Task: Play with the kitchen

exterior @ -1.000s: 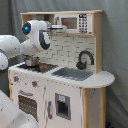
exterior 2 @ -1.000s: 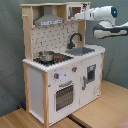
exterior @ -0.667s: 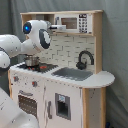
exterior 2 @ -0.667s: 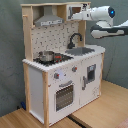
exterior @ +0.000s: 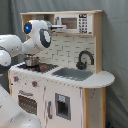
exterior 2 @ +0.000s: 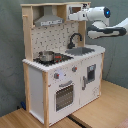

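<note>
I am reaching my one arm up to the top shelf of the single toy kitchen (exterior 2: 60, 70), which is standing on a light wooden tabletop (exterior 2: 107, 105) before a grey curtain backdrop (exterior: 116, 40). My gripper (exterior 2: 73, 16) is sitting at the microwave (exterior: 77, 23) in both exterior views, but I cannot tell how far apart its fingers are or whether they are holding anything. I am counting one small metal pot (exterior 2: 46, 56) on the stove, one black faucet (exterior: 85, 58), one grey sink (exterior: 74, 74) and one oven door (exterior 2: 64, 96)
</note>
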`<state>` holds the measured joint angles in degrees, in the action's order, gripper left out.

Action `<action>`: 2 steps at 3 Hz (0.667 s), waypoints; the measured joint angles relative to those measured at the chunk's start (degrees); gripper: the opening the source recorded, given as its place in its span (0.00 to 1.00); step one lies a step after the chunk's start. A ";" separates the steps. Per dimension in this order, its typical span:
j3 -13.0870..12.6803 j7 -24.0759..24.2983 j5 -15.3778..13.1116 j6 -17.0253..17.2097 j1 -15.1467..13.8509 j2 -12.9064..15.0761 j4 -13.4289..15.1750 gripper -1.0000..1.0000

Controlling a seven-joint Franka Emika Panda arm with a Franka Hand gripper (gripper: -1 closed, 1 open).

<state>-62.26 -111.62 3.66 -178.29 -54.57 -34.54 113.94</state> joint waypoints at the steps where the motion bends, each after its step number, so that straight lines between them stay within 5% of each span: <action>1: -3.37 0.65 0.01 0.63 -3.57 -0.09 -2.87 1.00; 2: -6.23 1.08 0.03 2.07 -6.27 -0.10 -4.11 1.00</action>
<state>-68.49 -110.54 3.70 -176.21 -60.84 -34.64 109.83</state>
